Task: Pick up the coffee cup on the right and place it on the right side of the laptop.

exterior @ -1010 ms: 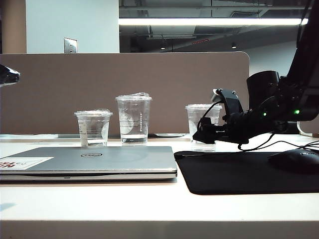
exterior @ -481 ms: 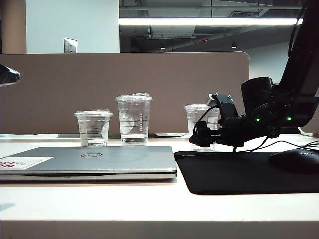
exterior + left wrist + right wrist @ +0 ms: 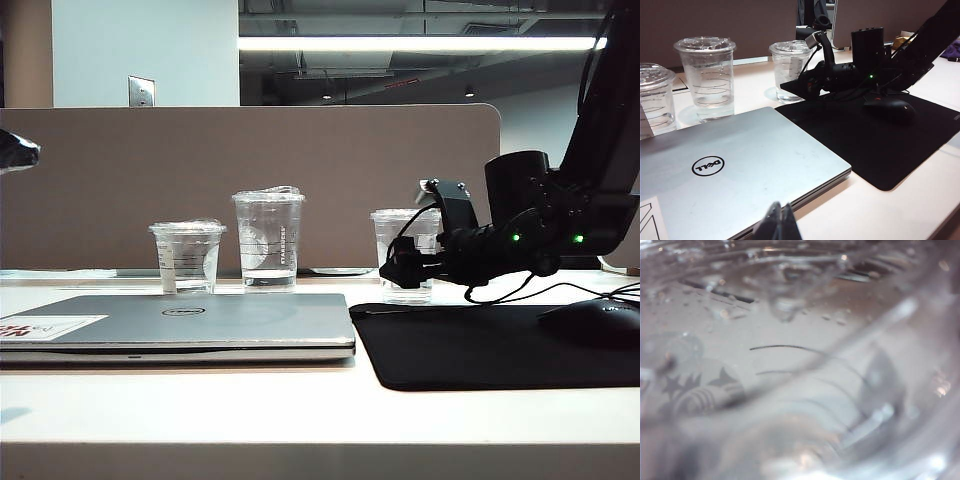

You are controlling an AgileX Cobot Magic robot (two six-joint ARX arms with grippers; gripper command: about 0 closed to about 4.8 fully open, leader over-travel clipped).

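The coffee cup [image 3: 402, 232] is a clear lidded cup with thin black lines, standing on the table behind the black mat, right of the silver Dell laptop [image 3: 200, 318]. My right gripper [image 3: 398, 270] is level at the cup's lower half, open, its fingers alongside the cup [image 3: 788, 62]. The cup's clear wall [image 3: 790, 365] fills the right wrist view and hides the jaws there. In the left wrist view the right gripper [image 3: 802, 87] shows beside the cup. My left gripper [image 3: 780, 226] is shut and empty, hovering over the laptop's [image 3: 740, 165] near edge.
A shorter clear cup [image 3: 187, 257] and a taller lettered cup [image 3: 268, 240] stand behind the laptop. A black mouse pad [image 3: 480, 345] lies right of the laptop with a black mouse [image 3: 595, 322] on it. A brown partition [image 3: 250, 170] closes off the table's back.
The right arm has edged left, bringing its gripper closer in on the coffee cup. The cup, the laptop and the left gripper have stayed put.
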